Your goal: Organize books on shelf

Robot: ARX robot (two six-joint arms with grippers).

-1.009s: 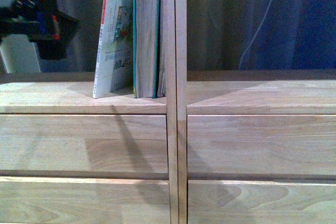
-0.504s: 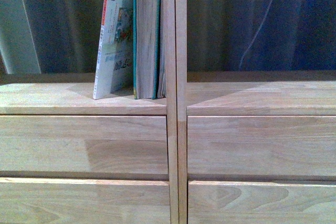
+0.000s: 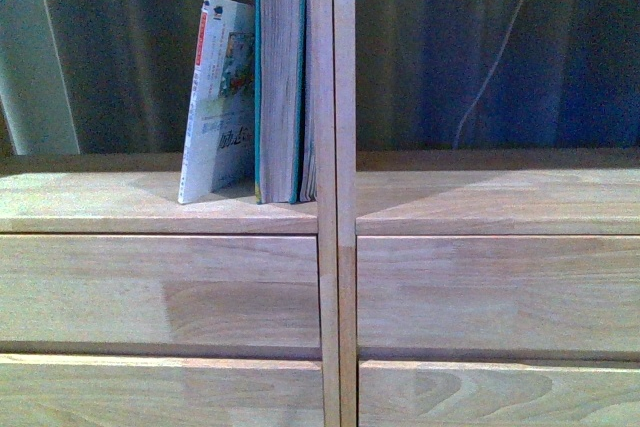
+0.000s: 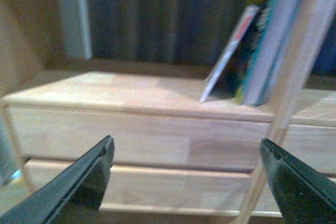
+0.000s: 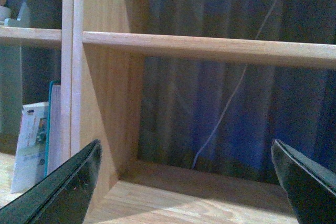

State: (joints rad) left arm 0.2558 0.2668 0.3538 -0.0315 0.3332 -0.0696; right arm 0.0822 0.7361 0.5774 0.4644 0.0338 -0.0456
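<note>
Dark curtain (image 3: 480, 57) w/ thin white cord (image 3: 500, 47) behind.

Pale matt wooden shelf (image 3: 160, 287), paper books (image 3: 280, 77) — possibly glossy covers

The teal book (image 3: 280, 67) is cut off at the top edge of the front picture. The left wrist picture is blurry, so the white book's (image 4: 229, 51) cover cannot be read.

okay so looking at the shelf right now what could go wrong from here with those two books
The thin white paperback stands tilted, its top resting on the teal book, so a knock might make its foot slide out and drop it flat. Both books sit near the front edge of the shelf and could be pushed off. The open left gripper has little room beside the shelf's upright divider.
</note>
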